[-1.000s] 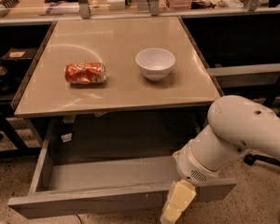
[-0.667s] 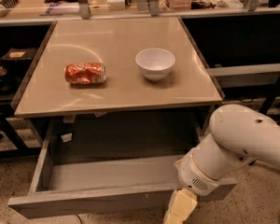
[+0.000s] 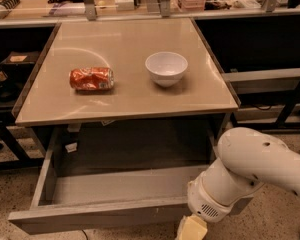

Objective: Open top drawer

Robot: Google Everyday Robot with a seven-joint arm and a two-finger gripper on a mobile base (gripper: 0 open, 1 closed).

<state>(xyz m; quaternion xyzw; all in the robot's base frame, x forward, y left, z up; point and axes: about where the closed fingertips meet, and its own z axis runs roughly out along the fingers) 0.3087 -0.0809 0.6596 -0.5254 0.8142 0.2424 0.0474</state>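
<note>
In the camera view the top drawer stands pulled well out at lower centre. The gripper sits at the bottom edge by its front, right of centre; it is open, not gripping. The opening looks all but done; next, retreat

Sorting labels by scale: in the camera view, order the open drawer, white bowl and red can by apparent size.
1. top drawer, far largest.
2. white bowl.
3. red can, close to the bowl.
The gripper, at the drawer's front right, is cropped: unranked.
</note>
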